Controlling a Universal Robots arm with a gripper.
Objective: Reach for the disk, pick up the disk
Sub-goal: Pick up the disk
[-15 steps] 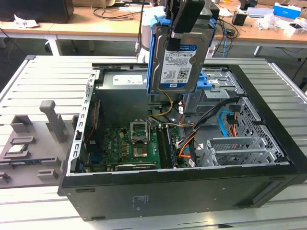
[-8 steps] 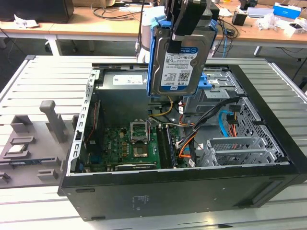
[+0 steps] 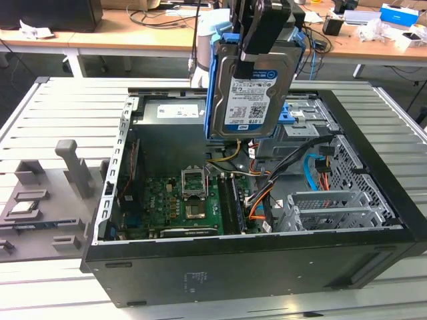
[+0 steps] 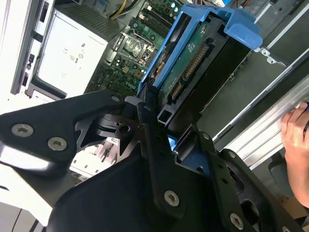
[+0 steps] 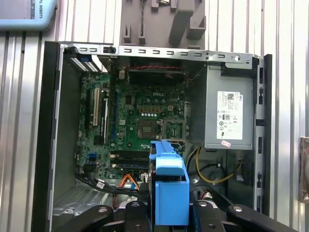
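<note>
Fixture (image 3: 40, 200) of grey plastic sits at the exterior view's left on the slatted desk (image 3: 60, 107), with a small square chip (image 3: 23, 208) resting in one of its pockets. Beside it, towards the exterior view's right, lies the open computer case (image 3: 253, 267), side panel off. Inside the case, the green motherboard (image 3: 177, 203) with its bare processor socket (image 3: 195, 212) is exposed, and the silver power supply (image 5: 228, 121) occupies one corner (clearest in the first wrist view). Orange and black cables (image 3: 263, 200) run across the case floor towards the metal drive cage (image 3: 333, 207) at the exterior view's right.

Above the case's middle, the disk (image 3: 248, 90) hangs clear of the chassis, held upright with its labelled face towards the exterior camera and its blue bracket (image 3: 212, 80) running along the edges. The pincer (image 3: 257, 40) is closed on the disk's upper end, black fingers (image 4: 149, 140) clamped against the disk's flat faces. In the second wrist view the disk's underside circuit board (image 4: 193, 63) and the bracket's blue tab (image 4: 244, 26) are visible. In the first wrist view the bracket's end sits between the finger linkages, directly over the motherboard.

A person's hand (image 4: 295, 145) shows at the right edge of the second wrist view.
</note>
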